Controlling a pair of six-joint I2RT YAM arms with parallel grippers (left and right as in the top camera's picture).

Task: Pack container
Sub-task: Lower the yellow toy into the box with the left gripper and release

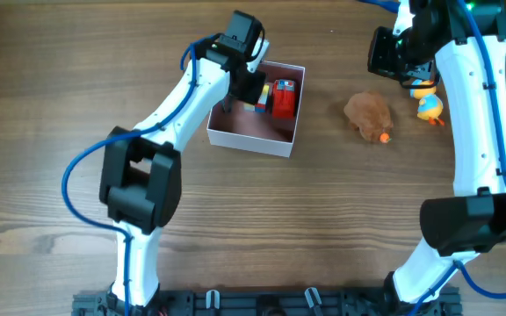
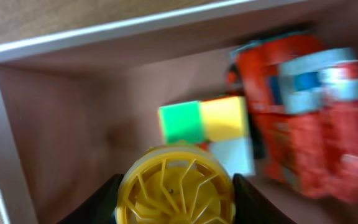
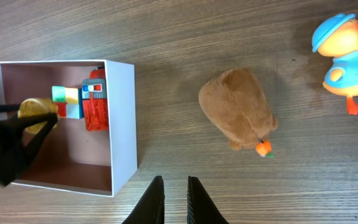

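The container (image 1: 251, 140) is a white-walled square box with a pink inside, near the centre of the table. It also shows in the left wrist view (image 2: 104, 28) and the right wrist view (image 3: 122, 124). A red toy vehicle (image 1: 284, 96) and a coloured cube (image 2: 210, 124) lie in its far part. My left gripper (image 1: 251, 88) is inside the box, shut on a yellow spoked wheel toy (image 2: 174, 186) well above the floor, next to the cube. My right gripper (image 3: 173, 186) is shut and empty, high over the table's far right (image 1: 392, 54).
A brown plush animal with an orange carrot (image 1: 369, 114) lies on the wood right of the box, also in the right wrist view (image 3: 236, 109). An orange duck toy with a blue hat (image 1: 429, 104) stands further right, near the right arm.
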